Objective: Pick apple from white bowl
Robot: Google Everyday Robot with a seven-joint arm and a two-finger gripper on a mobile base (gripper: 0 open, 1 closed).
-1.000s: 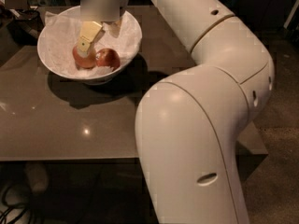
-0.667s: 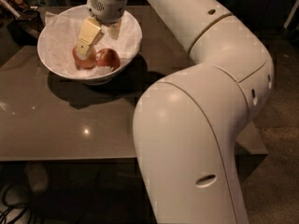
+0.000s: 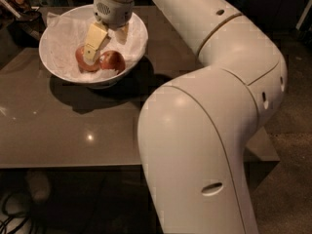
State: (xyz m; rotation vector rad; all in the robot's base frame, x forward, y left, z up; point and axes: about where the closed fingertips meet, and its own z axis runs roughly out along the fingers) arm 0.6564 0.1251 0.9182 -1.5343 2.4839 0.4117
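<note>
**Fingers spread above the apple in the bowl**

Fingers [image 3: 95, 42] of the gripper [image 3: 106, 47] stood apart and held nothing, reaching down into the bowl [image 3: 140, 43]. The apple [image 3: 113, 61] lay just below them and roughly under the gap. The near finger's tip came down at the apple's left flank, where it met the paler apple [image 3: 80, 57]. Whether that tip touched either fruit could not be told. The far finger showed only as a short stub behind and above the apple.

The apple was deep red and round, with a glossy highlight on its skin. It rested on crinkled white paper [image 3: 61, 48] and touched its paler neighbour.

It would likely be firm and moderately heavy, and it should not give under a squeeze. The smooth, rounded skin looked slippery, so a pinch high on the crown could squirt it out. The safer hold seemed to be across the widest part, with one finger on each side and the pads set low. The tight seam against the paler apple left little room for the near finger. The loose paper might also bunch up or shift under the apple.
</note>
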